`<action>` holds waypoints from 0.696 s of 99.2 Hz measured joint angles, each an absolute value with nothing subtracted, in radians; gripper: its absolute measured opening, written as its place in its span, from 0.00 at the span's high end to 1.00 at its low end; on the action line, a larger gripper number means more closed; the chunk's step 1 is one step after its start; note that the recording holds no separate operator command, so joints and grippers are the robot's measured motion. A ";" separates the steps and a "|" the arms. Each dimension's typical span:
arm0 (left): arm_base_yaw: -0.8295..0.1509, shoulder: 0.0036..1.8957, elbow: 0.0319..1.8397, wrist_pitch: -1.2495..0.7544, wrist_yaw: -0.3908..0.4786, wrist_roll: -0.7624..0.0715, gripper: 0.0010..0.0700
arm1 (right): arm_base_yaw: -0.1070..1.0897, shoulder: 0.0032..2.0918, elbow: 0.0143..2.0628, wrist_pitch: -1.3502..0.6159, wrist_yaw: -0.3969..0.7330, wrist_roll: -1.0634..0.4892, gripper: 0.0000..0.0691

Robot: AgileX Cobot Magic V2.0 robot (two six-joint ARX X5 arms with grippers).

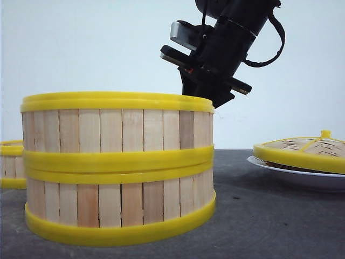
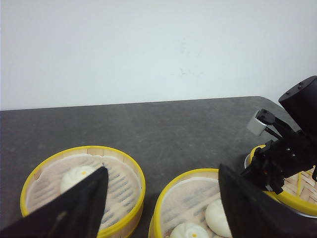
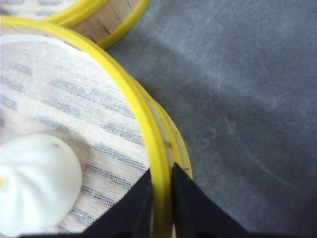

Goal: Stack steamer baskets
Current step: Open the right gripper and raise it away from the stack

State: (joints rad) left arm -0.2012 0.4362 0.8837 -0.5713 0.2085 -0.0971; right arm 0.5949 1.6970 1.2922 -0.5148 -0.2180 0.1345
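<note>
Two steamer baskets stand stacked in the middle, the upper one (image 1: pixel 118 127) on the lower one (image 1: pixel 118 202). A third basket (image 1: pixel 11 162) sits alone at the far left. My right gripper (image 3: pixel 161 198) is shut on the yellow rim (image 3: pixel 133 114) of the upper basket, one finger inside and one outside. The lower basket's rim (image 3: pixel 176 144) shows just beyond it. White buns (image 3: pixel 34 178) lie on cloth inside. My left gripper (image 2: pixel 162 171) hangs open above the gap between the single basket (image 2: pixel 124 183) and the stack (image 2: pixel 188 198), holding nothing.
A woven lid with a yellow rim (image 1: pixel 302 148) rests on a white plate (image 1: pixel 302 175) at the right. The right arm (image 2: pixel 287 153) leans over the stack's far side. A white wall stands behind the dark table (image 1: pixel 259 216).
</note>
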 joint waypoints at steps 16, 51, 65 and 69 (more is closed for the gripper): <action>-0.201 0.436 0.884 -0.571 0.208 -0.097 0.39 | 0.596 1.700 1.293 -0.510 -0.208 0.137 0.80; -0.201 0.436 0.884 -0.572 0.208 -0.086 0.39 | 0.580 1.613 1.292 -0.410 -0.205 0.139 0.43; -0.201 0.436 0.884 -0.572 0.208 -0.078 0.39 | 0.574 1.430 1.302 -0.397 -0.179 0.133 0.43; -0.201 0.437 0.884 -0.572 0.208 -0.078 0.39 | 0.575 1.378 1.307 -0.396 -0.177 0.128 0.43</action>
